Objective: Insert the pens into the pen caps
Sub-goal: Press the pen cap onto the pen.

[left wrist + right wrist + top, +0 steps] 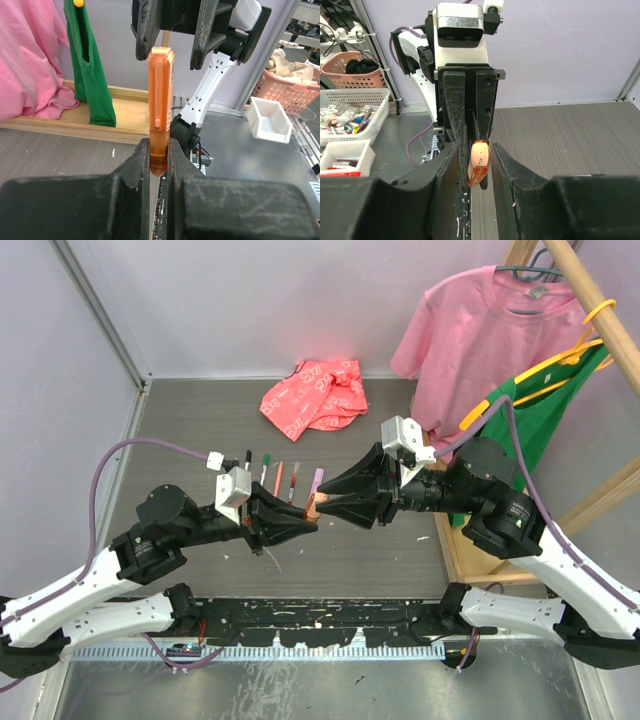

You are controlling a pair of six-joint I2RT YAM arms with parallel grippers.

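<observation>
My left gripper is shut on the lower end of the short orange pen, which points up from its jaws with its clipped orange cap on top. My right gripper faces it tip to tip, its jaws open on either side of the pen's capped end. One finger is close against the cap; the other stands apart. On the table behind lie a black-capped white marker, a green-capped marker, a salmon pen, a dark red pen and a pink highlighter.
A red patterned cloth lies at the back of the table. A wooden rack at the right holds a pink shirt and a green shirt. A white bin sits beyond the table's near edge.
</observation>
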